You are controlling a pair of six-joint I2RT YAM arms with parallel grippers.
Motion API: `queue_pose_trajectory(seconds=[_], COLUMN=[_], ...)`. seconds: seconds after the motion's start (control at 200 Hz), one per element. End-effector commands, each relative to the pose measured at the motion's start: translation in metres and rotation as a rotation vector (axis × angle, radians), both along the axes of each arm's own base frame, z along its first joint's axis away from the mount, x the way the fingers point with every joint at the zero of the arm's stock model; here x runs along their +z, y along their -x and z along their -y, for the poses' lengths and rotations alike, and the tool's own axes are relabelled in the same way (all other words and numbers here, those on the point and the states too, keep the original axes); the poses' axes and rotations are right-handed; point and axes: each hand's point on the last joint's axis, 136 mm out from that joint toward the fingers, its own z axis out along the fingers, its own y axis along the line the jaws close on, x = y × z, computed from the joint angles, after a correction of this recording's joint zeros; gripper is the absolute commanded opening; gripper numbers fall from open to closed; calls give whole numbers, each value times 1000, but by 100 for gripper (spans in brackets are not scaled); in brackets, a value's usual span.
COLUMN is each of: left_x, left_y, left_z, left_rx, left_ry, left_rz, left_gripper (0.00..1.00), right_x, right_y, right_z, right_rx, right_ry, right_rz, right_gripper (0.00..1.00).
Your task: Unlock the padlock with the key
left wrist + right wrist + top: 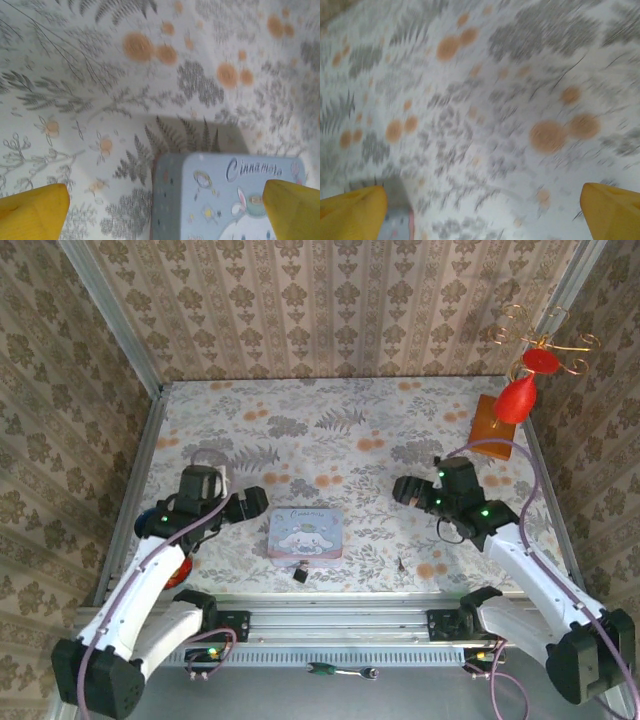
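Seen from above, a floral-patterned bench has our two arms mounted at its near edge. A pale blue cartoon-dog tin sits near the middle. The padlock, a tiny dark block, lies just beside the tin's near edge; we cannot tell if they touch. The key, a thin dark sliver, lies apart to the right on bare bench.

Our left jaws stand wide apart and empty just left of the tin. In the left wrist view their yellow pads frame the tin's far-left corner. Our right jaws, also wide apart and empty, hang farther off and slightly right of the key. The right wrist view is blurred.

We judge this to be the reaching step, with nothing held yet. To do it well, we would bring the right jaws nearer, over the key, and set the pads across its narrow sides. We would then lower them until they graze the bench, since so flat a sliver slips easily. The left jaws should steady the padlock's body.
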Motion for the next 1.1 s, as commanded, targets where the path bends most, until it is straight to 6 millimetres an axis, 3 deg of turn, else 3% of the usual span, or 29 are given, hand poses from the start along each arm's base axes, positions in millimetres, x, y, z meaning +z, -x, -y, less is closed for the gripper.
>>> queue_pose_trajectory(seconds=[0.0,0.28,0.47,0.61,0.735,0.9,1.095], left_x=[-4,-18,-23,-26,-28,-28,-29], left_y=[27,75,67,53,50,47,46], left_z=[6,52,66,56,46,39,36], left_rx=[-113,-371,-398,-314,-298,-260,-224], left_ry=[-145,-209,-254,-303,-340,-311,-276], left_rz=[-84,-142,-48,22,59,135,160], left_gripper=[100,100,100,100,100,100,100], right_x=[-6,-38,-49,-63,-73,-94,-108], right_y=[16,49,75,100,117,134,141], right_z=[-8,-31,-42,-53,-38,-19,-12], right_rx=[37,136,170,168,113,74,43], right_ry=[79,172,222,160,213,261,266], right_rz=[-92,-213,-266,-336,-387,-457,-489], right_gripper=[100,100,100,100,96,83,61])
